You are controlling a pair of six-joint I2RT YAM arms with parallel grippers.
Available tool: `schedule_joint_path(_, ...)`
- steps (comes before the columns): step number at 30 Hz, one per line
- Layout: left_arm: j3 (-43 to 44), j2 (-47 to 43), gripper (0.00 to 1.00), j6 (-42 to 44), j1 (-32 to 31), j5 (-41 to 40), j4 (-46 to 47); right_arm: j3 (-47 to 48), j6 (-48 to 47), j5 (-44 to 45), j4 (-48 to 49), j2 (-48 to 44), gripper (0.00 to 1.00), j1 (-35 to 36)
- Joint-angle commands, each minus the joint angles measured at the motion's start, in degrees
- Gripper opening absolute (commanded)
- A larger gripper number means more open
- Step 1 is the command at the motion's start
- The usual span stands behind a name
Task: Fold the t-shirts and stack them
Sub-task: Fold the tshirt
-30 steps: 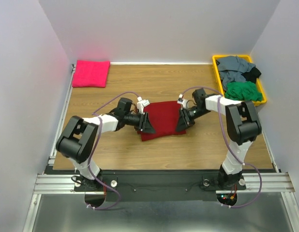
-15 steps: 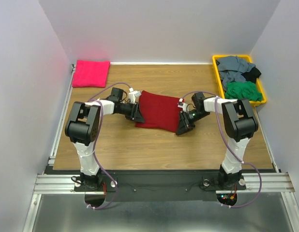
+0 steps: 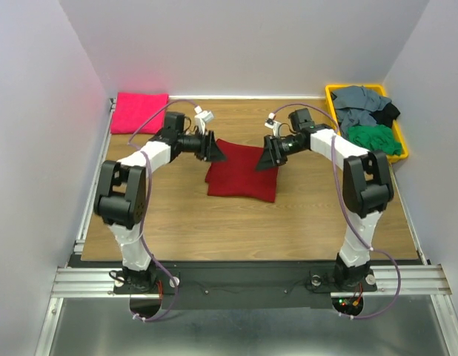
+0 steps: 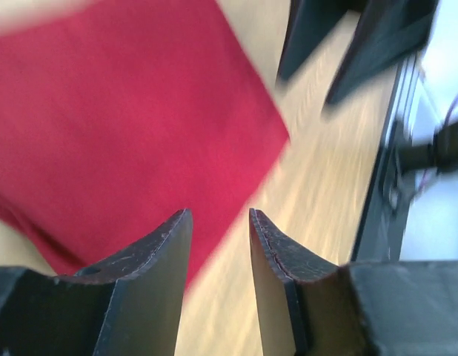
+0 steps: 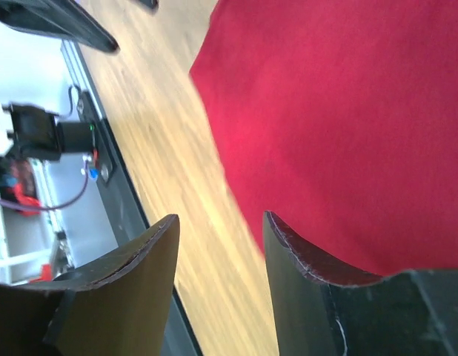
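Wooden desk (image 3: 303,215) carries the folded crimson t-shirt (image 3: 244,178) at centre, the pink t-shirt (image 3: 139,113) at ten o'clock. Soft, limp cloth, likely light; pinch layered edges together. Left fingers (image 4: 140,297) and right fingers (image 5: 118,289) hover parted, empty, near its far corners.

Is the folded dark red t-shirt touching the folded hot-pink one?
Apart. The top view shows bare wooden table between the folded dark red t-shirt at the centre and the folded hot-pink t-shirt in the far-left corner.
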Motion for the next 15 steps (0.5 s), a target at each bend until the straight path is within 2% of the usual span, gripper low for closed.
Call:
schedule_joint_path(1, 7.7, 9.2, 0.48, -13.1, 0.0, -0.4, 12.5, 3.2, 8.7, -0.1, 7.5, 8.2, 0.55, 3.1)
schedule_joint_path(5, 12.2, 16.5, 0.49, -17.0, 0.1, -3.4, 15.7, 2.3, 10.1, 5.5, 9.5, 12.6, 0.55, 4.5)
schedule_joint_path(11, 14.9, 22.4, 0.49, -15.5, 0.6, -12.8, 10.7, 0.4, 5.1, 18.7, 6.6, 16.5, 0.54, 4.3)
schedule_joint_path(15, 11.3, 19.1, 0.49, -12.3, 2.2, -9.6, 10.0, 2.4, -2.3, 27.0, 1.7, 15.8, 0.54, 3.9)
